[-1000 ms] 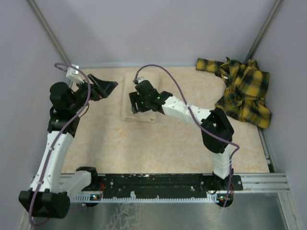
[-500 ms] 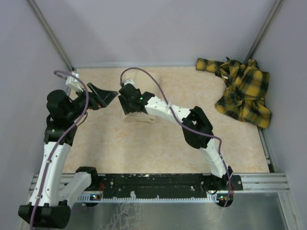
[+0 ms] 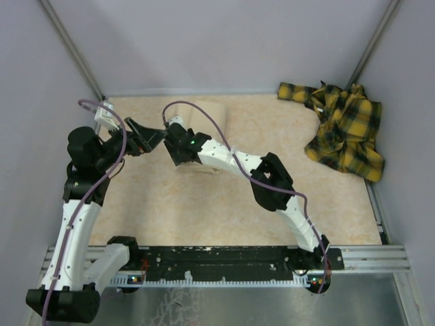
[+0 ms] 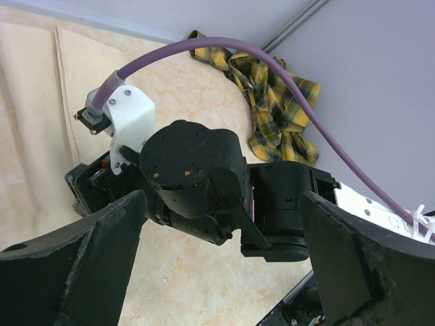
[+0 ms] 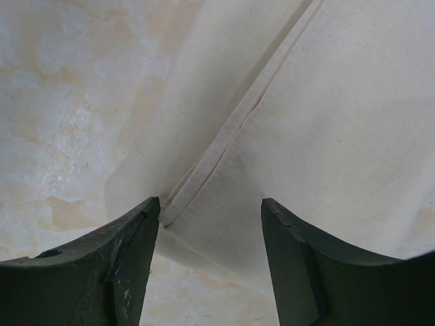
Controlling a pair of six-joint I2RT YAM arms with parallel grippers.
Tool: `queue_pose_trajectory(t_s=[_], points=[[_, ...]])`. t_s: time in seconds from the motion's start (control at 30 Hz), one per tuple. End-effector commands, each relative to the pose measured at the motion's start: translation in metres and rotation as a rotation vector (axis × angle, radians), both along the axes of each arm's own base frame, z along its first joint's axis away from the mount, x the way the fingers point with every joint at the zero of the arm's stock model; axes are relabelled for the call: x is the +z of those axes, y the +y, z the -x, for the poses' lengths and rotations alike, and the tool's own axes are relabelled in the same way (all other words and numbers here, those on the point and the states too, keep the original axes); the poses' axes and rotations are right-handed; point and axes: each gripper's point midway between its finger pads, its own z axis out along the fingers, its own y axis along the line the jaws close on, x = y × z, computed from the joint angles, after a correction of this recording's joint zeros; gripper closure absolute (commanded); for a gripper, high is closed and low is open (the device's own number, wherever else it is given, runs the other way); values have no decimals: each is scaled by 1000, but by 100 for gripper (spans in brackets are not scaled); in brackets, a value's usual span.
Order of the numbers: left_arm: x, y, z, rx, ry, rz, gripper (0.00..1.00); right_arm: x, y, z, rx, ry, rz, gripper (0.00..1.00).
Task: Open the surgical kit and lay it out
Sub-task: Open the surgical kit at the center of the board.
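Note:
The surgical kit is a folded pale beige cloth wrap [image 3: 209, 115] lying at the back middle of the table; its tray and instruments are hidden inside. My right gripper [image 3: 175, 144] is open over the wrap's near left corner. In the right wrist view the hemmed cloth corner [image 5: 204, 178] lies between the two fingers [image 5: 102, 265], right at the left finger's tip. My left gripper [image 3: 151, 136] is open and empty, just left of the right gripper. In the left wrist view its fingers [image 4: 75, 265] frame the right arm's black wrist [image 4: 194, 180], and the wrap [image 4: 34, 115] shows at the left.
A yellow-and-black plaid cloth [image 3: 343, 129] lies bunched at the back right corner; it also shows in the left wrist view [image 4: 275, 109]. Grey walls close in the table on three sides. The arms' base rail [image 3: 224, 261] runs along the near edge.
My right arm has stretched further left along the wrap, its gripper now at the near left corner. My left gripper has held its place with a slight shift.

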Motion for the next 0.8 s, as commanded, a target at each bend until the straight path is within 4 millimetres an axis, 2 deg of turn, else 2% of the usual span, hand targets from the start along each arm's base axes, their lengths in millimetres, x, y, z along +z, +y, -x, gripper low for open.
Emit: queue_pose_trajectory(t_s=[0.0, 0.07, 0.23, 0.37, 0.43, 0.57, 0.7, 0.77], points=[[-4, -1, -1, -13, -8, -14, 1, 16, 1, -8, -16, -62, 13, 41], [-4, -1, -1, -11, -10, -16, 1, 14, -2, -8, -21, -60, 19, 48], [-6, -1, -3, -9, -8, -21, 1, 18, -3, -8, -33, -68, 10, 80], [-10, 1, -5, 2, 1, -40, 1, 39, -8, -14, -67, -98, -36, 96], [-14, 4, -6, 14, 8, -49, 1, 52, -15, -18, -100, -110, -71, 98], [-22, 7, -10, 34, 27, -70, 1, 73, -45, -25, -185, -122, -183, 100], [-32, 9, -14, 46, 51, -83, 1, 96, -82, -29, -277, -131, -349, 100], [-37, 9, -17, 46, 63, -84, 1, 99, -101, -29, -321, -129, -423, 100]])
